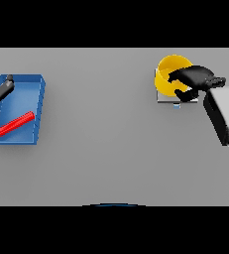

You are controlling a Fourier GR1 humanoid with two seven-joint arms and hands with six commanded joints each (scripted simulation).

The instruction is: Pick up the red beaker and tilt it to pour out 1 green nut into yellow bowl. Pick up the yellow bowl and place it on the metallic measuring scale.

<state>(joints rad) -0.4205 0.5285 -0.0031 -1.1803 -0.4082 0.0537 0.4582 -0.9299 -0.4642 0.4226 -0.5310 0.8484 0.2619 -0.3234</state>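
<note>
The yellow bowl (168,73) rests on the metallic measuring scale (161,98) at the far right of the table. My right hand (193,78) lies over the bowl's right rim with its fingers curled round that rim. The red beaker (15,124) lies on its side inside the blue tray (38,105) at the far left. My left hand (3,90) hovers over the tray's far left corner, fingers held straight, touching nothing. No green nut shows in the bowl or on the table.
The grey table (101,139) stretches between the tray and the scale. My right forearm (225,116) comes in from the right edge, just beside the scale.
</note>
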